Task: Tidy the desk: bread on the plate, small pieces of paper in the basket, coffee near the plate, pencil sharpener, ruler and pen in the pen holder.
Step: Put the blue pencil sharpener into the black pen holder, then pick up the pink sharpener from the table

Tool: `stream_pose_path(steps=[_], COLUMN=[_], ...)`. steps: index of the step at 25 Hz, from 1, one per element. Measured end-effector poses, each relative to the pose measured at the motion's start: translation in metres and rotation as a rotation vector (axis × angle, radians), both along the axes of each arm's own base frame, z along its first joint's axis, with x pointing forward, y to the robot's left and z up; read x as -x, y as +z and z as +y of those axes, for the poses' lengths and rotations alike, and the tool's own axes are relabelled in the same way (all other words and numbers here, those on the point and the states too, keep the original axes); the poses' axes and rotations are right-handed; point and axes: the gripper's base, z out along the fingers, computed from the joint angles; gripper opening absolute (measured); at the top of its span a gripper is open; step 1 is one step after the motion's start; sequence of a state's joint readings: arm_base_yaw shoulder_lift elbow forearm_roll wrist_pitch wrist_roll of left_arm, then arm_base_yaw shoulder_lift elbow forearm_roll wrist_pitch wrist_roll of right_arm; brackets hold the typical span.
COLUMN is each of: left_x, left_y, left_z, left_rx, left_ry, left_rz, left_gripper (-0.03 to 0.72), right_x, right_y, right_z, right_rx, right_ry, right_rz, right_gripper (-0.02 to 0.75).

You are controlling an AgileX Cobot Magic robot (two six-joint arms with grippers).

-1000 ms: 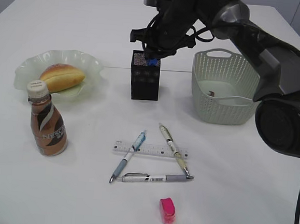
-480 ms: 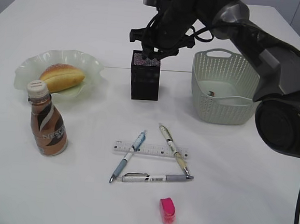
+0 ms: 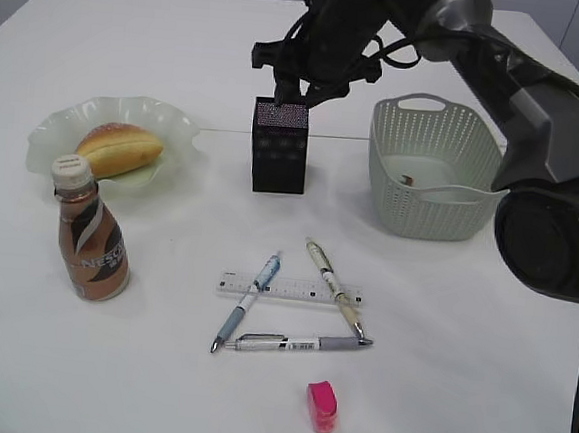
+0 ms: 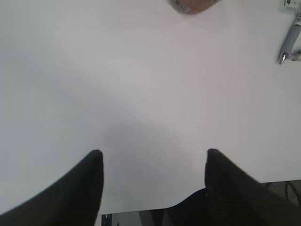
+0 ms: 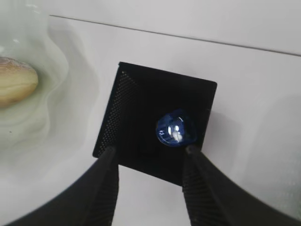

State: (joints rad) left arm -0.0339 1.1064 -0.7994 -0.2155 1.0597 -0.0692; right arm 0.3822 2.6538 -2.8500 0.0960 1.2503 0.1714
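Blue sharpener [image 5: 175,129] gone from the fingertips, now down inside the pen holder [image 3: 279,145], seen from above as a shiny blue blob near one wall of the black mesh cup. No longer peeking over the holder's rim in the exterior view, where a second ago a blue corner showed there between the fingers. Right gripper [image 3: 291,91] still down at the rim, jaws spread apart with nothing between them. Arm drawn up and back a touch.
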Motion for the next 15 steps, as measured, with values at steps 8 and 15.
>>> stream_pose_path(steps=[8, 15], left_x=[0.000, 0.000], left_y=[0.000, 0.000], left_z=[0.000, 0.000], left_rx=[0.000, 0.000], left_ry=[0.000, 0.000], left_rz=[-0.002, -0.002], left_gripper=[0.496, 0.496], right_x=[0.014, 0.035], right_y=[0.055, 0.089], right_z=[-0.005, -0.020], right_rx=[-0.043, 0.027], right_ry=[-0.003, -0.027], right_rz=[-0.084, -0.075], right_gripper=[0.333, 0.333])
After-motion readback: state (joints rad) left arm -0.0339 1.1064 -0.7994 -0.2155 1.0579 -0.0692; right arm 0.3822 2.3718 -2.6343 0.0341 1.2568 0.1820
